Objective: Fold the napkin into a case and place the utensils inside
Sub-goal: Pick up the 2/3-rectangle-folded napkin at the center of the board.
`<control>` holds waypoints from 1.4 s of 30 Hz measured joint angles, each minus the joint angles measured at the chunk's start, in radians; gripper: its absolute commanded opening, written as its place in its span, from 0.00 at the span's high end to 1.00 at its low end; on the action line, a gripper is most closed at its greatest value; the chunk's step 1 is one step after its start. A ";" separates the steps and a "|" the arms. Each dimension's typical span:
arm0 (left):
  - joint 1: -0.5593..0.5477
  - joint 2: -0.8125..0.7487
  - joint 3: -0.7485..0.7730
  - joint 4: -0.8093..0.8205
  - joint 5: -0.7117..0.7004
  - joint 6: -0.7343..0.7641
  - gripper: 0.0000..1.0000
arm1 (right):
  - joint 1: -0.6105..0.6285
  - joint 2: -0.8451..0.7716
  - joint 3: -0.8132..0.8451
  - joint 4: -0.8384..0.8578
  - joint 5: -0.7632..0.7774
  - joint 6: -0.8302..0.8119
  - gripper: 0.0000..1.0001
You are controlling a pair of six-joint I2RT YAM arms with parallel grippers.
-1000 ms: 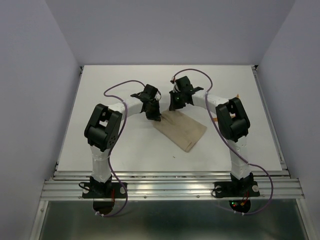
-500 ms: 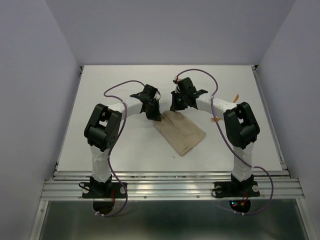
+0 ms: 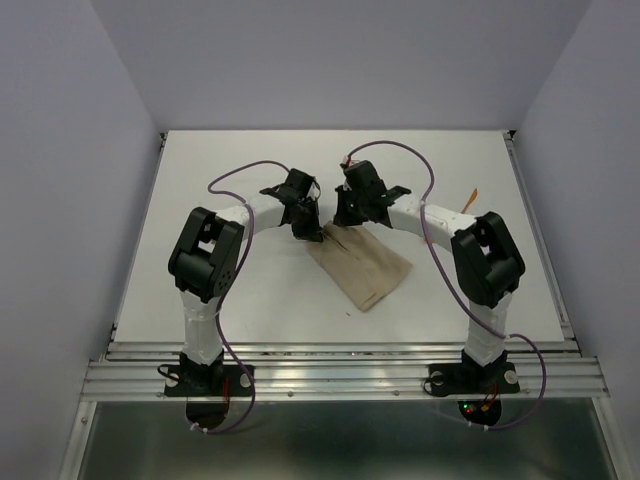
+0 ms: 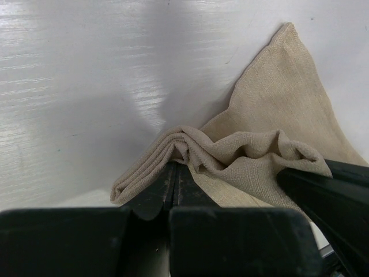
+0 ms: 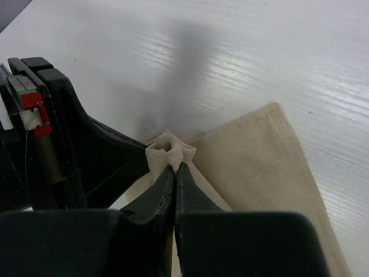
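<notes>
At mid-frame from above, a plain tan-beige cloth napkin (image 3: 362,268) lies part-folded on the white bench (image 3: 270,305). At its far edge the left pincer (image 4: 173,176) and the right pincer (image 5: 174,170) each clench bunched cloth. Folding looks unfinished, with nothing tucked in. Only the top view shows a thin orange plastic utensil (image 3: 473,196), upper right, well apart; the wrist views show the gripped layers.

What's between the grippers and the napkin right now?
Nothing visible. The left gripper and right gripper are each already shut on a bunched fold at the far end of the napkin, close beside each other.
</notes>
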 measured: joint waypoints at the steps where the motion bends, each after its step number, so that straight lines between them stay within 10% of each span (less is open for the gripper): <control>1: 0.000 0.000 0.000 0.001 0.001 0.000 1.00 | 0.002 -0.006 -0.006 0.004 0.011 0.006 0.99; 42: 0.000 0.008 0.000 0.018 0.029 0.003 1.00 | 0.150 0.008 -0.103 0.040 0.285 0.244 0.99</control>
